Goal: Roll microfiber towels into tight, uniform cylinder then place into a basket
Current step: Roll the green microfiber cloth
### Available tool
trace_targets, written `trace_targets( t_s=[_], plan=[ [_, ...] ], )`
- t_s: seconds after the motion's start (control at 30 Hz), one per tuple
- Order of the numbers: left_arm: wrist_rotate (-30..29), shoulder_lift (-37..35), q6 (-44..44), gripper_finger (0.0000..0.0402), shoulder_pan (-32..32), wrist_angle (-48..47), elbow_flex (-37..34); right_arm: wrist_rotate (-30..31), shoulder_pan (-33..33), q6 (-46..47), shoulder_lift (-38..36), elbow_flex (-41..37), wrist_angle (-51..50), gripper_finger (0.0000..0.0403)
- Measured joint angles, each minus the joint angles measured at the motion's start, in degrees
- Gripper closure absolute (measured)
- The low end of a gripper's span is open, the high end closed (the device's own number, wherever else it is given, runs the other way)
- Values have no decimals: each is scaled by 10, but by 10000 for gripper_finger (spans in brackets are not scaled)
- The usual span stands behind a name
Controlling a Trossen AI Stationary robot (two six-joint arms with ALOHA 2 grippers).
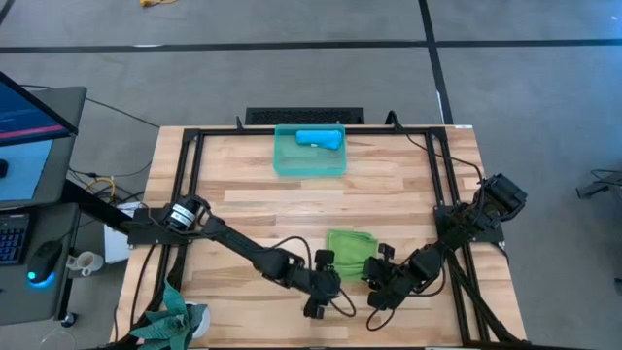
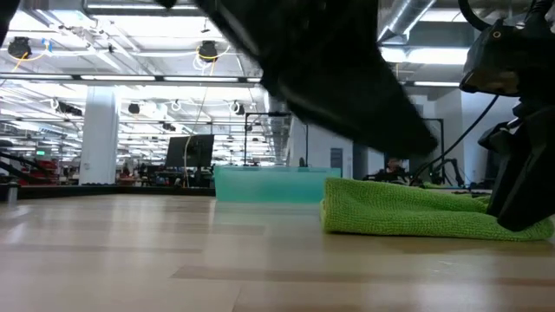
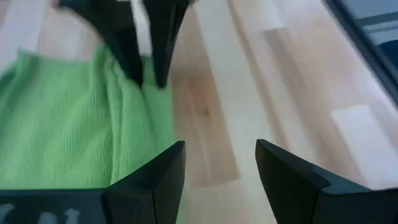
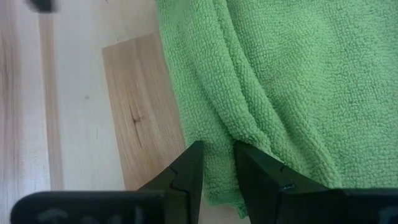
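Note:
A lime green microfiber towel [image 1: 348, 249] lies folded in layers on the wooden table, near the front edge. My right gripper [image 4: 217, 167] is shut on the towel's near right part. Beside it, my left gripper [image 3: 221, 177] hovers open over bare wood next to the towel's near edge [image 3: 155, 118], with nothing between its fingers. At the back of the table stands the teal basket [image 1: 292, 163], and a rolled sky-blue towel [image 1: 321, 139] lies inside it. In the low view the green towel [image 2: 408, 212] rests flat, with the right gripper [image 2: 520, 195] at its right end. My right gripper pinches a raised fold of the green towel [image 4: 219, 134] between its two fingers, close to the towel's edge beside the bare wood. The fingers slant down from the table's right side. The fold runs along the gap. The towel lies slack on the table.
A black frame [image 1: 190, 185] borders the table top. Bare wood lies between the green towel and the basket. A green plant-like object [image 1: 175, 316] sits at the near left corner. A desk with a monitor and a mouse [image 1: 44, 255] stands left of the table.

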Motion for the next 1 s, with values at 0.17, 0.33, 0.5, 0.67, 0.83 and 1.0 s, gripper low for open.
trace_targets(
  t_s=[0.17, 0.33, 0.5, 0.67, 0.83, 1.0],
  plan=[
    [2, 0, -28, 213, 19, 11, -29, 0, 0, 0, 0, 0, 0, 285],
    [1, 0, -50, 213, 34, 10, -51, 0, 0, 0, 0, 0, 1, 285],
    [1, 0, -78, 214, 42, 11, -64, -1, 0, 3, 0, 0, 2, 285],
    [2, 0, -110, 214, 42, 1, -64, -3, 2, 4, 0, 0, 2, 285],
    [18, -1, -150, 214, 42, -9, -63, -3, 4, 4, 0, 0, 2, 285],
    [19, -2, -192, 214, 41, -21, -63, -7, 0, -10, 0, 0, 4, 285]
  ],
)
